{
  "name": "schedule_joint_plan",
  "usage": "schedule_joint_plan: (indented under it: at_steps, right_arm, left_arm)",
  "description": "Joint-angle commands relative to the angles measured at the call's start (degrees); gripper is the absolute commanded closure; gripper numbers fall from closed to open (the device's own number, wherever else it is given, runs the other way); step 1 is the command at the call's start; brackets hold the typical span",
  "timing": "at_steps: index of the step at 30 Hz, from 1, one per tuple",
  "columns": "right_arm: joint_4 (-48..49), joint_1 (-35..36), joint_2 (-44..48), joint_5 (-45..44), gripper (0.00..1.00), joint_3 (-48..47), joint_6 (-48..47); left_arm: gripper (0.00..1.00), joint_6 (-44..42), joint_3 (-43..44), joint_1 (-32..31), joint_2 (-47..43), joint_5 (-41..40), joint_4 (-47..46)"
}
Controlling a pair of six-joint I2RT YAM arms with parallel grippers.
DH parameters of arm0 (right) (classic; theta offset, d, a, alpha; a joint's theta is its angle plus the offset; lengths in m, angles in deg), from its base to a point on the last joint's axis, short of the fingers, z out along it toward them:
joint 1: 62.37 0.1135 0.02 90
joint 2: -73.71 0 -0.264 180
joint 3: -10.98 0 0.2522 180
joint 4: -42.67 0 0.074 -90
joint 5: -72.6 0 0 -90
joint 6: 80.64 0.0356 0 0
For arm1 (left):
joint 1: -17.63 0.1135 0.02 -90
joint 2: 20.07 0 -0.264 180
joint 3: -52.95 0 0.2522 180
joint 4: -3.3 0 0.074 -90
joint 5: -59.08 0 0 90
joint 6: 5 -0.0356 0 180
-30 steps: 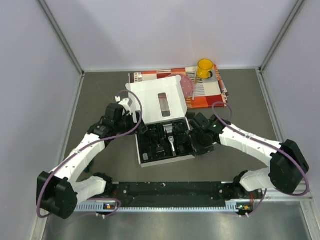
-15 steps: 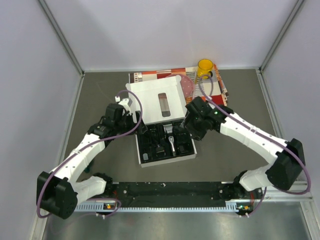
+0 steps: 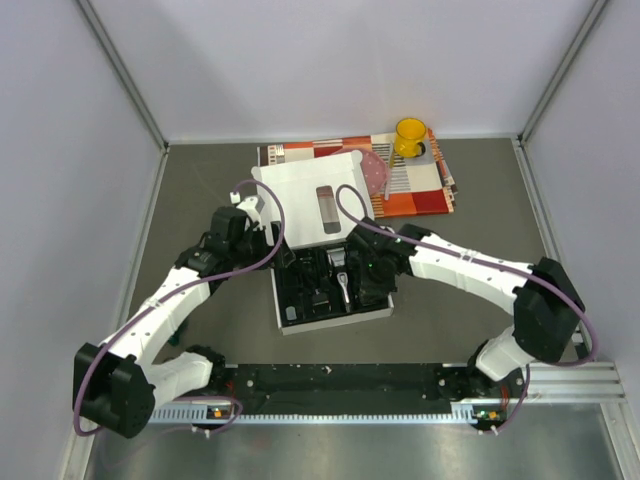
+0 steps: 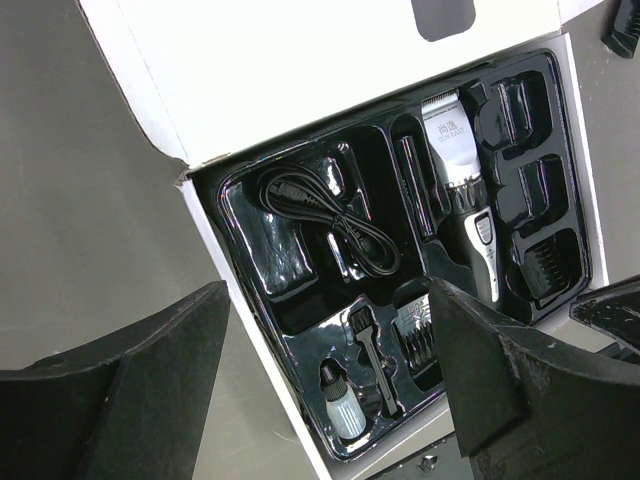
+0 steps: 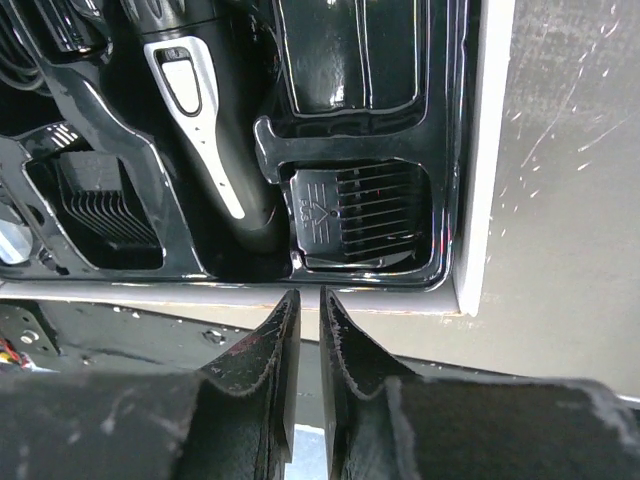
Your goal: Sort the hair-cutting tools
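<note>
Black ribbed plastic guard comb (image 5: 365, 215) sits in corner pocket of glossy black moulded tray (image 5: 330, 60) just beside black-and-silver electric clipper (image 5: 200, 120); right gripper (image 5: 302, 300), tips nearly pressed together and empty, should probably press it flat squarely, clear of clipper; left gripper (image 4: 325, 310) spread wide, empty.

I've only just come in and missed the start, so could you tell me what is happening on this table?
Two robot arms hover over a white cardboard box whose black moulded plastic tray holds a black-and-silver electric hair clipper, a looped black cord and ribbed black plastic guard combs. The left tool hangs open above the tray, empty. The right tool is shut on nothing by the tray's edge, next to a seated guard comb. Nothing is being carried.
</note>
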Motion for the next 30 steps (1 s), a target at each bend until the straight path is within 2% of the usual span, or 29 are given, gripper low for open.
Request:
schedule_joint_plan:
  at_steps: [1,22,30]
  right_arm:
    - [3.7,0.4,-0.3,-1.2,0.88,0.3,-2.6]
    - [7.3,0.4,-5.0,-5.0,0.87,4.3,-2.4]
    - [6.6,0.4,-1.2,-5.9,0.86,2.2,-2.2]
  left_arm:
    - [0.14,-0.3,1.2,0.2,-0.5,0.8,-2.2]
    - [0.14,-0.4,1.0,0.2,-0.7,1.1,-2.3]
    - [0.14,-0.4,0.9,0.2,-0.8,1.1,-2.3]
